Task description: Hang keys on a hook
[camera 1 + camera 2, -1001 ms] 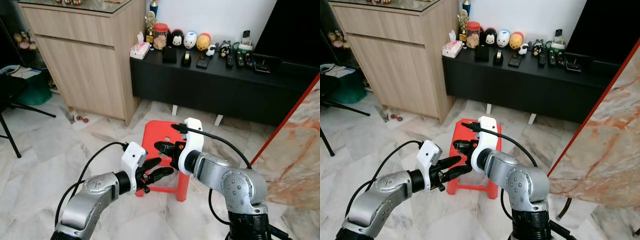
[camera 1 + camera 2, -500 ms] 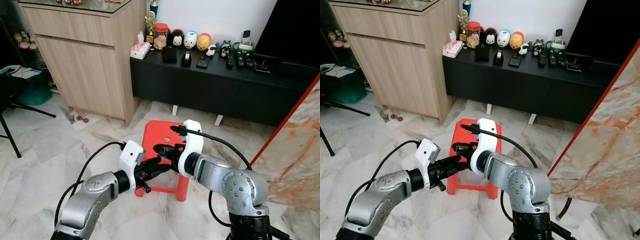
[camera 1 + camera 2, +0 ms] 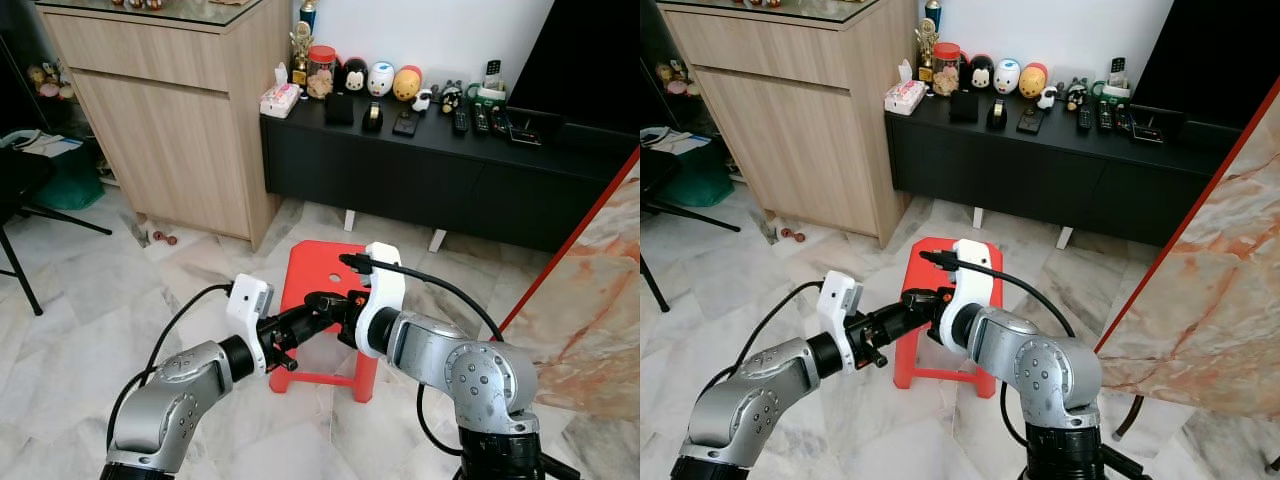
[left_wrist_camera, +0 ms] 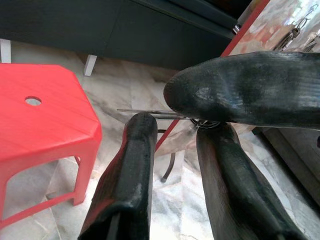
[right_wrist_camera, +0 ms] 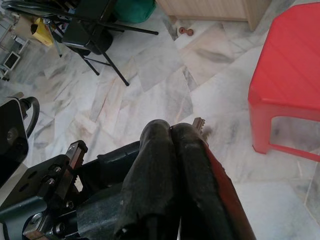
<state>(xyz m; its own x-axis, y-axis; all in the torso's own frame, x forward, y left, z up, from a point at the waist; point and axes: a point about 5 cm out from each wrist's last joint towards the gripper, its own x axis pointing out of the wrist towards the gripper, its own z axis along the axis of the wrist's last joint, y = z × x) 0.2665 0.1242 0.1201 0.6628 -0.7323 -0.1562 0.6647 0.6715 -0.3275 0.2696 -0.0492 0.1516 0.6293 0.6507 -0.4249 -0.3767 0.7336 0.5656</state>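
Above the near edge of a red plastic stool my two grippers meet tip to tip. My right gripper points toward my left and is shut on the keys: a brownish key tip pokes out between its closed fingers. In the left wrist view a bit of metal key ring shows under one right fingertip. My left gripper reaches up from the lower left. It is open, and its fingers sit just under the right fingertips beside the ring.
A wooden cabinet stands at the back left. A black low console with figurines and remotes runs along the far wall. A marble slab with a red edge leans on the right. Black chair legs stand at the left.
My left gripper has moved forward and up until its fingers reach the right fingertips, and its fingers have drawn closer together. The right gripper has barely moved.
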